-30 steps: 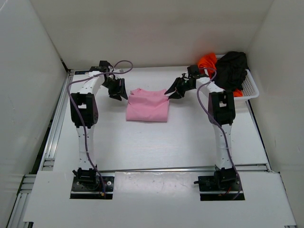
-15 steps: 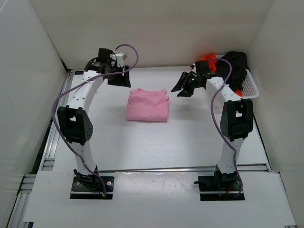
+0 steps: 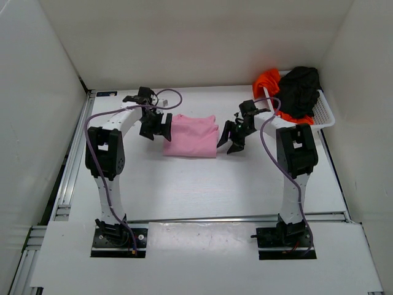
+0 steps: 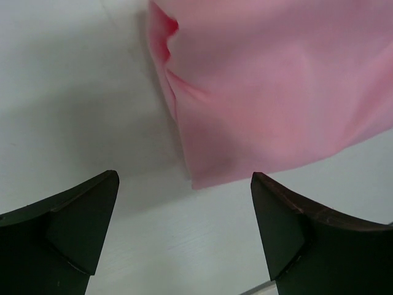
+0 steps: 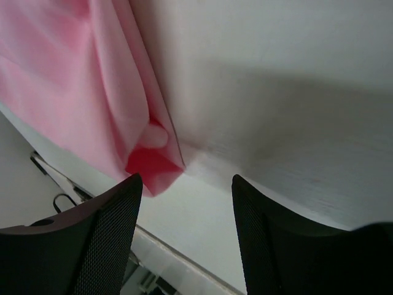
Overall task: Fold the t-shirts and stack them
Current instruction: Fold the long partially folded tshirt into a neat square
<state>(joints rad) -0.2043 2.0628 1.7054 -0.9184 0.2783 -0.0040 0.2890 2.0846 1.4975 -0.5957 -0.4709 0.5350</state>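
Now, left of the middle in the top view, the left pincer (image 3: 163, 129) hangs with fingers apart, just beside the pink t-shirt (image 3: 191, 136). That shirt lies folded on the white surface (image 3: 202, 184). At its right edge sits the right pincer (image 3: 228, 142), fingers apart too. In the upper right, the orange-red t-shirt (image 3: 268, 80) and the black t-shirt (image 3: 299, 89) are heaped in the basket (image 3: 326, 120). The cloth looks soft, light and floppy, so I would pinch it by a folded edge.

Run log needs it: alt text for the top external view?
Folded pink t-shirt lies mid-table, the left gripper and right gripper open at its two side edges. Black t-shirt and orange-red t-shirt are heaped in a white basket far right.
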